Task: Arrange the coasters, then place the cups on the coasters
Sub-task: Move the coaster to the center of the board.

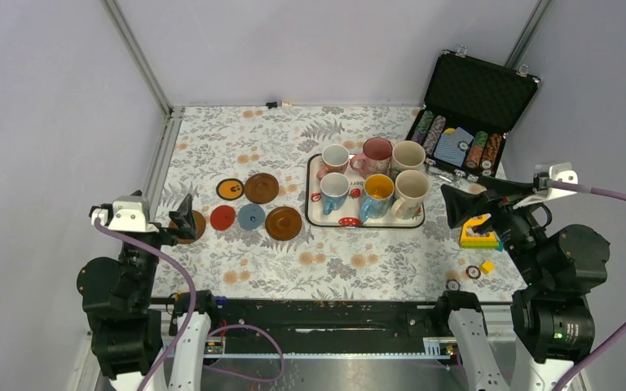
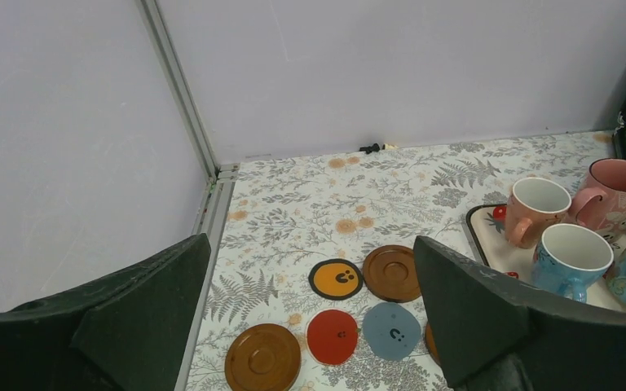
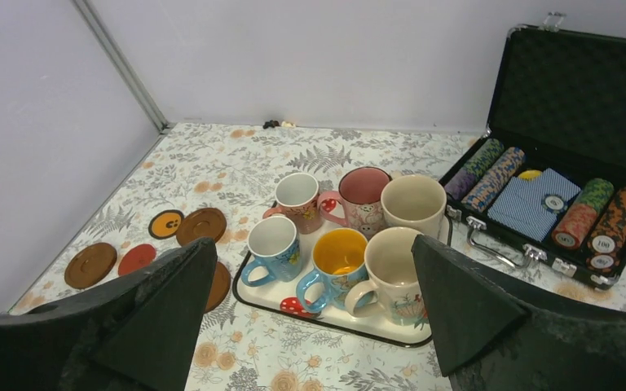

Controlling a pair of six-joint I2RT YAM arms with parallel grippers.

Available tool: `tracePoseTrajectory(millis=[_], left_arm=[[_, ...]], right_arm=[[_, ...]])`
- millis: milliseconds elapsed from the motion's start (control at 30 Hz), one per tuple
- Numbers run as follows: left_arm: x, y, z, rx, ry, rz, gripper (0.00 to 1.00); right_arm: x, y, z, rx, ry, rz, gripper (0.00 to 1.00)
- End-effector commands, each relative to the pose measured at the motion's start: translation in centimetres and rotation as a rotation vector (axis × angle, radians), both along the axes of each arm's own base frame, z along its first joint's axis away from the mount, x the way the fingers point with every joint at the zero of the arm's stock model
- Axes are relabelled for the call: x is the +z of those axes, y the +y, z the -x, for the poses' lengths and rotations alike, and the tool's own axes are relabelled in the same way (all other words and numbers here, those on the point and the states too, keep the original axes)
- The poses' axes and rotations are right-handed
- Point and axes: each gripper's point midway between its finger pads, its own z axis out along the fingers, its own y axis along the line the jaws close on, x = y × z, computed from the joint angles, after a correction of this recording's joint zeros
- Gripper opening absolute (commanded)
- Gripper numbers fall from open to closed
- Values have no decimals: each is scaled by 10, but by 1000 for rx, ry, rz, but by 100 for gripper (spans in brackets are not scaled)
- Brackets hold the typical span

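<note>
Several coasters lie in a loose cluster on the left of the floral table: one black with an orange centre (image 1: 230, 189), a red one (image 1: 222, 217), a grey-blue one (image 1: 251, 216) and brown ones (image 1: 261, 188) (image 1: 284, 223). A third brown coaster (image 1: 189, 228) is partly hidden behind my left gripper (image 1: 183, 218), which hangs open and empty above the cluster's left end. Several cups stand on a white tray (image 1: 313, 213), among them a pink cup (image 1: 375, 155) and a blue cup with a yellow inside (image 1: 377, 194). My right gripper (image 1: 456, 204) is open and empty, right of the tray.
An open black case of poker chips (image 1: 473, 114) sits at the back right. A yellow toy block (image 1: 479, 235) and small loose bits (image 1: 473, 271) lie near the right arm. A metal frame rail (image 1: 165, 155) and grey walls border the table's left and back.
</note>
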Motion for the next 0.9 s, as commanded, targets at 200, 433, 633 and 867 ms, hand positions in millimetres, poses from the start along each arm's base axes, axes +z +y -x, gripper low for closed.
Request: tracePoseTrajectory(millis=[200,433,633,867], left_arm=[[-24,16,-27,70,53,13,99],[-68,9,-52,8,151,9,99],[-104,14,-66,11,221,-32,99],[-147,15,-76,6,297,-38,99]], right_arm=[[-19,16,-29,128,6,24,98],[-46,40,-39,299,47,-3,98],[-58,58,-52,426,120,-118,98],[-68,77,-90,484,328,-139,98]])
